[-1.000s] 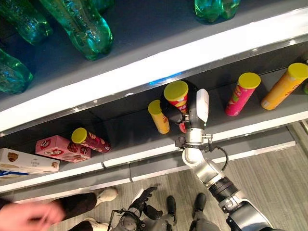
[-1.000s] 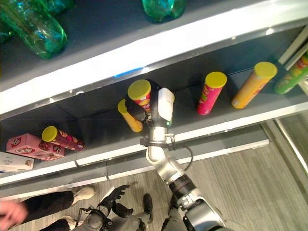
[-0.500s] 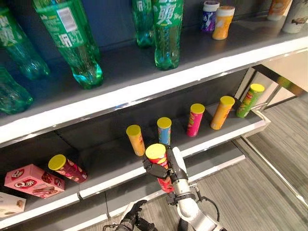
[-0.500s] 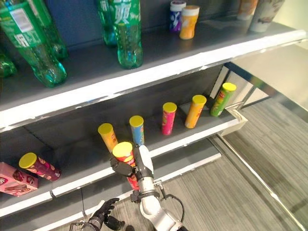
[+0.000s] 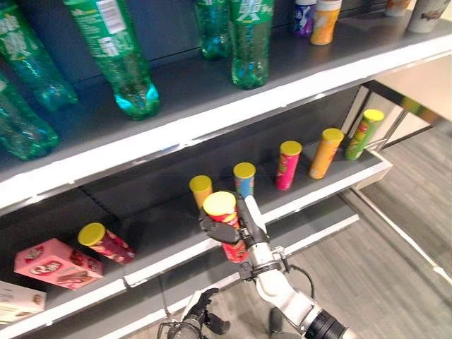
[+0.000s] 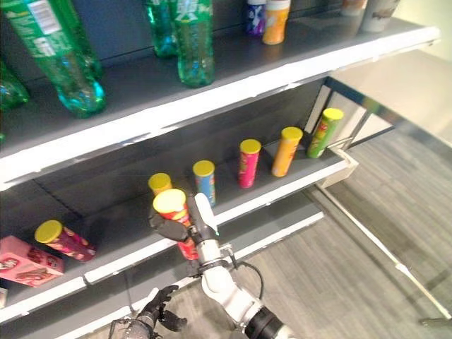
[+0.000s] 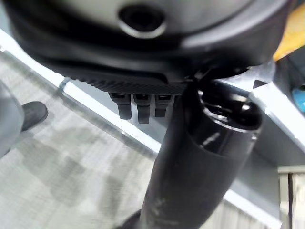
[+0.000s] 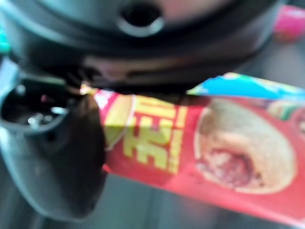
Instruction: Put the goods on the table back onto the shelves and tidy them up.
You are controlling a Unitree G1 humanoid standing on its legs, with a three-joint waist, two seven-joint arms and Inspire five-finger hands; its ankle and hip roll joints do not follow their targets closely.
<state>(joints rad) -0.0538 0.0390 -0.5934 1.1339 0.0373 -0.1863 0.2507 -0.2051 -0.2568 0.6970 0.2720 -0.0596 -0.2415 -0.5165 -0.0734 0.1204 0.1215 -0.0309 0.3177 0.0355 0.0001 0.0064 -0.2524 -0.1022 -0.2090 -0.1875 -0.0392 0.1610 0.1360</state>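
Right hand (image 5: 236,229), fingers wrapped round the red can (image 5: 227,229), is just before the shelf (image 5: 296,201). Best stand it upright beside the yellow can (image 5: 201,191), lid up.

Both my eye views look down at the shelf (image 5: 212,127), sharing it; my wrist views sit close against my hands, near that shelf.

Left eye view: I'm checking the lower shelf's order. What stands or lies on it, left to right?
White box → pink box → dark red can → yellow can → blue can → pink can → orange can → green can.
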